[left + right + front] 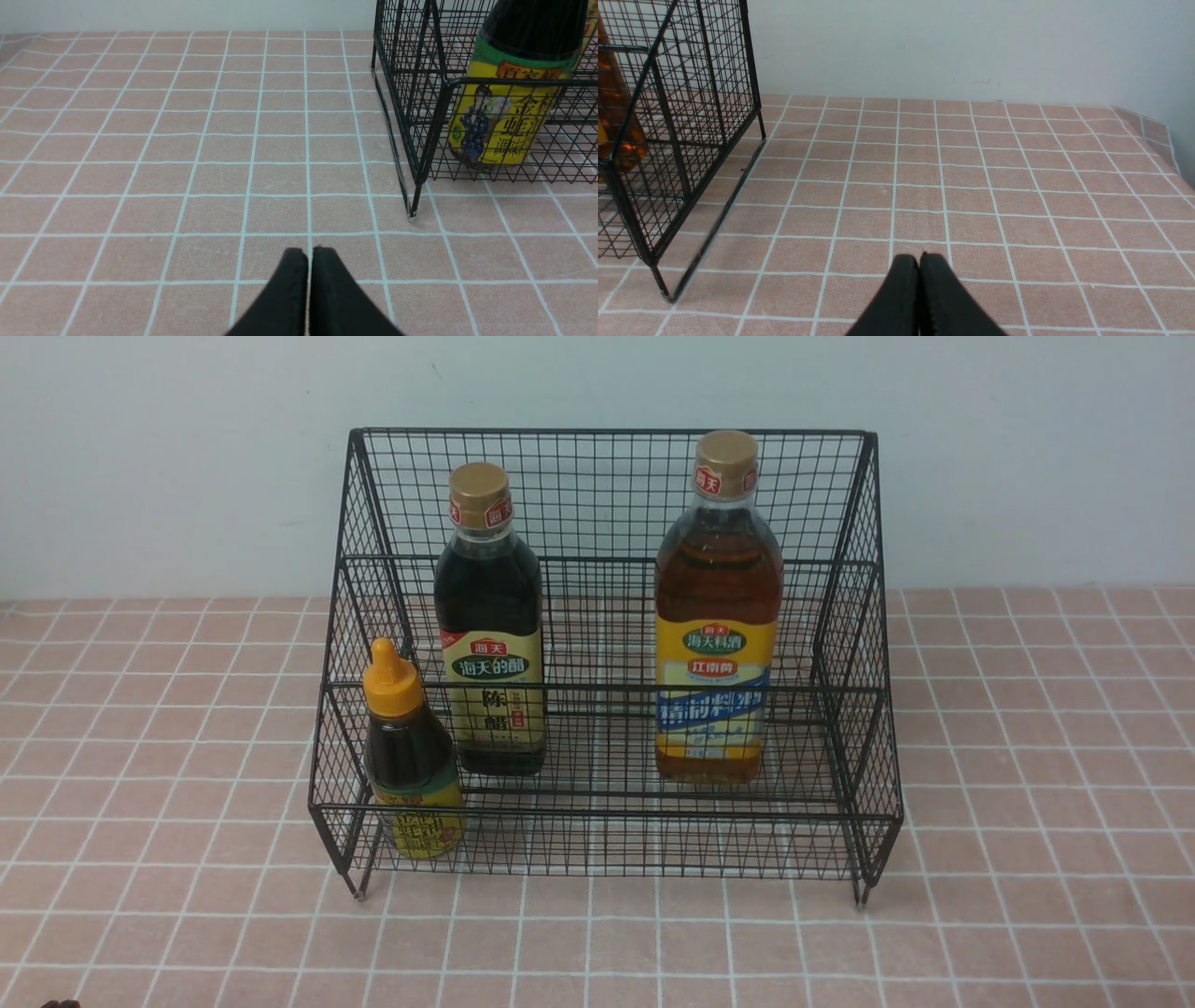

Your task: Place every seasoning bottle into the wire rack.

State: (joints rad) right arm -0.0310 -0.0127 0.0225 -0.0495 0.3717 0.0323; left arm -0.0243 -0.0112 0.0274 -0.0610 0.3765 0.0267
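Black wire mesh forms the two-tier wire rack (607, 653), which stands on the pink tiled bench (1027, 756) and already carries all three seasoning bottles. We see the small squeeze bottle (409, 756) with its yellow nozzle upright on the lower tier at the rack's left end; the tall dark bottle (490, 625), gold-capped with a beige label, just behind and beside it; and the larger amber bottle (719, 616), with a yellow-and-blue label, well apart toward the right. We judge the two tall bottles to be full, rigid and fairly heavy, their walls smooth and likely slippery; whether glass or plastic we cannot tell. The surest hold would be across the body below the shoulder, where the label adds friction, rather than at the narrow neck. The squeeze bottle looks light and softer-walled, so we would take it gently at mid-body. The left tool (308, 254) hangs low over bare bench beside the rack's left corner, its jaws pressed together and holding nothing; the right tool (919, 259) does likewise off the rack's right side. We judge the task complete.
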